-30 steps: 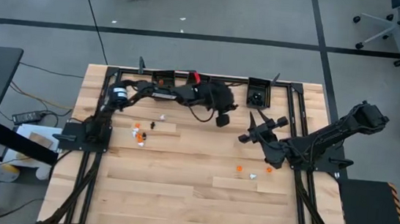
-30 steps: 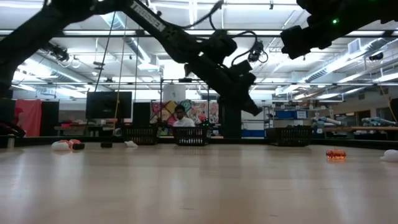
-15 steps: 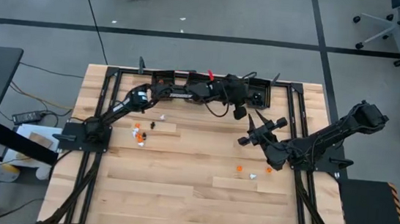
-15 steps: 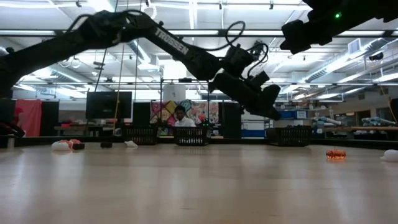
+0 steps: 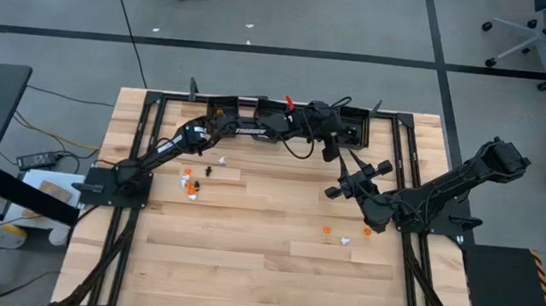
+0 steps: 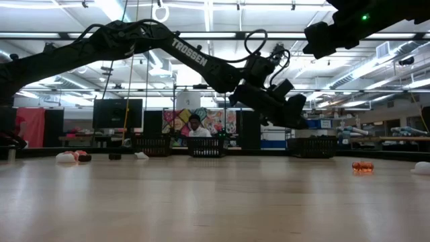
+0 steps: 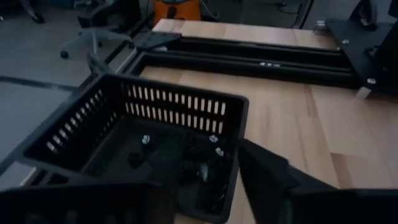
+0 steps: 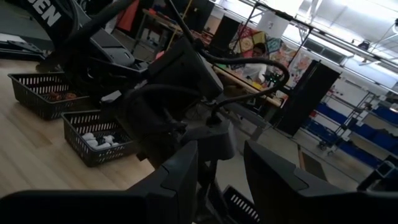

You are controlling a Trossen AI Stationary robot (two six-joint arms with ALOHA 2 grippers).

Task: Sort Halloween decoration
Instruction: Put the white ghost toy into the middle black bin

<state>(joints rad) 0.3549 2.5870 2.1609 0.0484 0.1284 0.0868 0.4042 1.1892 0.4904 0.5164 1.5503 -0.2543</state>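
Tiny orange, white and black Halloween decoration pieces lie loose on the wooden table in two clusters, one left of the middle (image 5: 190, 180) and one right of it (image 5: 345, 235). My left gripper (image 5: 337, 147) reaches along the far edge and hangs open over the rightmost black bin (image 7: 155, 146), with nothing between its fingers. Small dark pieces (image 7: 186, 165) lie on that bin's floor. Over the table's middle right, my right gripper (image 5: 343, 180) hovers open and holds nothing.
Two more slatted black bins stand on the far edge, one with orange pieces (image 8: 37, 93) and one with white pieces (image 8: 99, 140). A black frame (image 5: 392, 165) rims the table. A person (image 6: 195, 128) sits in the room beyond.
My left gripper has swung toward the table's right and far edges, sinking a little, from over the table's far middle to above the rightmost bin.
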